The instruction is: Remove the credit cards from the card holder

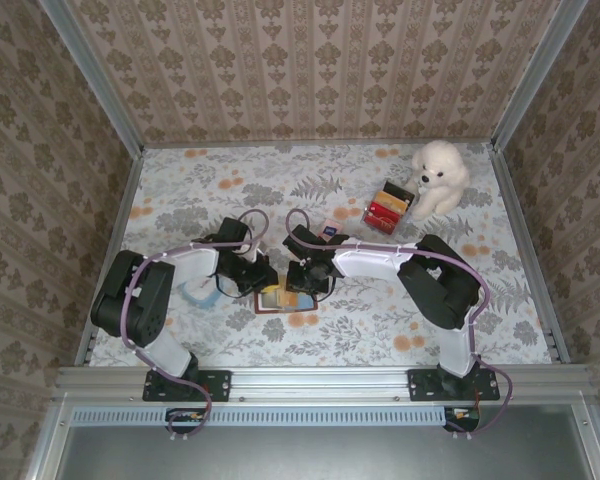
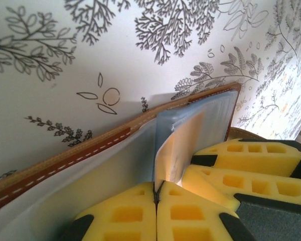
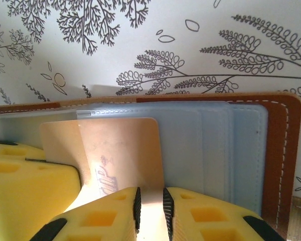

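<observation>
Soft, even overhead light fills the top view, leaving only faint shadows on the worktop (image 1: 380,190), and the walls (image 1: 280,60) splay outward toward the edges. Both wrist views are bright, with the worktop washed nearly white at 12 o'clock and the yellow fingers (image 2: 125,213) at 6 o'clock soft and out of focus. In the right wrist view, glare bleaches the card (image 3: 123,150) near 6 o'clock.

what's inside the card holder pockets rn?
One pale peach card sticks partly out of the pale blue pockets of the card holder. Whatever sits deeper is covered; cannot tell if more cards remain.
</observation>
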Robot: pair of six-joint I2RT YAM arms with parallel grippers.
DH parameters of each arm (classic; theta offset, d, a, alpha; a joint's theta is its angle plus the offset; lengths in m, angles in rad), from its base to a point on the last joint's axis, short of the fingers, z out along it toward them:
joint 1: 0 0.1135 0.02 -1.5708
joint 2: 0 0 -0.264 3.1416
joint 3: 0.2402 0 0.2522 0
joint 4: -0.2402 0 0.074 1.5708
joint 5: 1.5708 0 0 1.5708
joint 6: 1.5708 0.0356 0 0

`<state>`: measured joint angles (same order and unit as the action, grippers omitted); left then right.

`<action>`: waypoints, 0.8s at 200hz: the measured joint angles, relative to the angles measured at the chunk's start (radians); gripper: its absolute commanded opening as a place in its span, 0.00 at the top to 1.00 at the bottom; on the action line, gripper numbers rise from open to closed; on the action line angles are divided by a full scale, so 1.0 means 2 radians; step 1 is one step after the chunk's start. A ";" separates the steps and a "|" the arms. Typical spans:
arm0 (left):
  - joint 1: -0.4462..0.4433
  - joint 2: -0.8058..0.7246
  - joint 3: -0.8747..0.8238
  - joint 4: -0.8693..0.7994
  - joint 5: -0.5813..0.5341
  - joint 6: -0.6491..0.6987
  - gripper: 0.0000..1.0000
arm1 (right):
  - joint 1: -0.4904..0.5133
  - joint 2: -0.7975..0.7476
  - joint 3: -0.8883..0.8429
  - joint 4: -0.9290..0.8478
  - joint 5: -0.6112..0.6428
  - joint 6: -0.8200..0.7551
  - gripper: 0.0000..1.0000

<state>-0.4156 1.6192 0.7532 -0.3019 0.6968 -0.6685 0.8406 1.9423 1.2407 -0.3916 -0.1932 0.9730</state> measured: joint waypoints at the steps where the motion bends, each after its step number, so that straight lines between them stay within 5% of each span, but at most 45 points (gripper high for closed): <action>1: 0.000 0.000 0.000 0.000 0.000 0.001 0.98 | 0.000 0.000 0.000 0.000 0.000 0.000 0.73; 81: 0.044 -0.087 0.029 -0.127 -0.059 0.061 1.00 | -0.002 -0.023 -0.037 0.042 0.008 0.012 0.68; 160: 0.048 -0.200 0.077 -0.148 -0.063 0.038 1.00 | -0.035 -0.154 -0.072 0.162 -0.035 -0.014 0.35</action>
<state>-0.3187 1.2182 0.9073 -0.5972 0.5705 -0.5926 0.7696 1.6341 1.0966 -0.0673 -0.2630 0.9440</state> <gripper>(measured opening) 0.046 0.621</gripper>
